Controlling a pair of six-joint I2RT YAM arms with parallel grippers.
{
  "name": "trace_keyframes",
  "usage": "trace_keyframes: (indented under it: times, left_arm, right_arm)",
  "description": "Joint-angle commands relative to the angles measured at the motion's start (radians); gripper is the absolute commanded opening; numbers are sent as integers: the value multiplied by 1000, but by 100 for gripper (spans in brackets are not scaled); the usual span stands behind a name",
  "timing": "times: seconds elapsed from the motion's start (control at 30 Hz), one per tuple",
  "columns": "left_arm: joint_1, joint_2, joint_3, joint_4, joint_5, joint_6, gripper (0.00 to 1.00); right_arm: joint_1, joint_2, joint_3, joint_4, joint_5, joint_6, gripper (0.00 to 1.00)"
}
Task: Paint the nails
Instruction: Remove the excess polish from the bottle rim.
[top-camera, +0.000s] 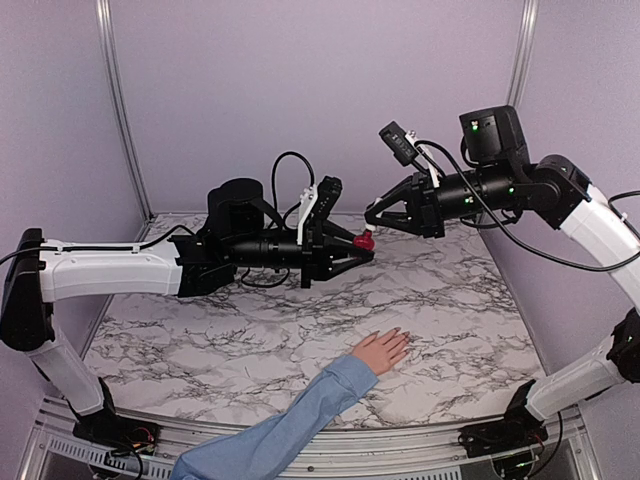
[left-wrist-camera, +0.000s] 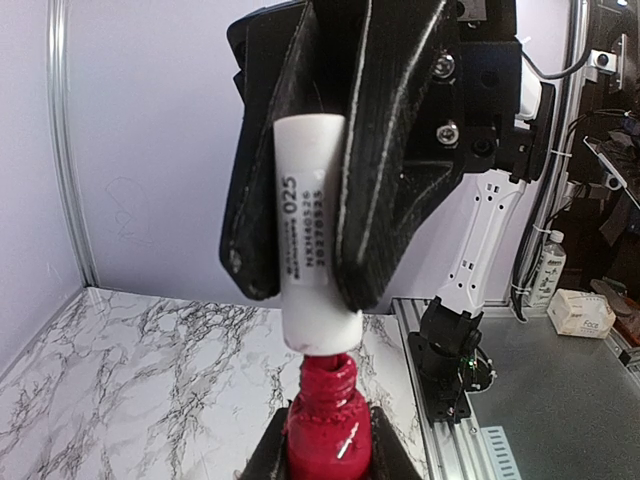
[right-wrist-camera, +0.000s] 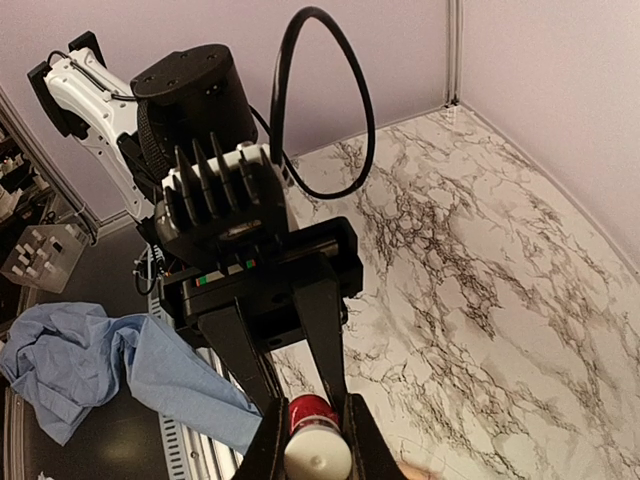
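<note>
The left gripper (top-camera: 356, 248) is clamped on a small red nail-polish bottle (left-wrist-camera: 328, 425), held in the air above the marble table (top-camera: 200, 330). The right gripper (top-camera: 372, 222) meets the bottle from the opposite side, its fingers pressed together on the white cap (left-wrist-camera: 312, 230). In the left wrist view the cap and bottle share one line, and the bottle's red threaded neck shows just under the cap's lower edge. The cap therefore looks loosened or only partly seated, and no brush is visible.

The nails (top-camera: 402, 338) are well apart from the bottle, lower down and toward the near edge of the table. They tip the fingers of a human hand (top-camera: 380, 350) lying flat, palm down, in a light blue sleeve (top-camera: 300, 415). They are too small to show any polish.

From the sleeve, the fingers run up and to the right in the top view, away from the arm bases. Both grippers are about equally far from the hand. The right one holds the cap, so it probably has to lift clear and go down toward the fingertips.
</note>
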Motion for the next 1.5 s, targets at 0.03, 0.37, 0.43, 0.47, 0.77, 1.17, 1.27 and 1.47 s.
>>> trace_keyframes:
  times: [0.03, 0.37, 0.43, 0.47, 0.77, 1.17, 1.27, 1.47]
  left_arm:
    - [-5, -16, 20, 6, 8, -1, 0]
    - [-5, -18, 22, 5, 8, -3, 0]
    - [-5, -24, 17, 6, 3, 0, 0]
    - [-5, -26, 15, 6, 2, 0, 0]
    - [-5, -21, 19, 6, 10, 0, 0]
    - [-2, -45, -7, 5, -8, 4, 0]
    - [-1, -48, -11, 6, -7, 6, 0]
    - [5, -57, -19, 6, -9, 8, 0]
  right_arm:
    - [13, -5, 1, -13, -56, -7, 0]
    - [1, 4, 22, 50, -19, 33, 0]
    - [1, 8, 36, 10, 31, 15, 0]
    - [1, 8, 43, -11, 45, 4, 0]
    - [13, 12, 33, -5, -119, -2, 0]
    - [-23, -7, 63, 35, -27, 33, 0]
    - [-26, -19, 64, 44, -28, 46, 0]
    - [-27, -35, 67, 32, -10, 50, 0]
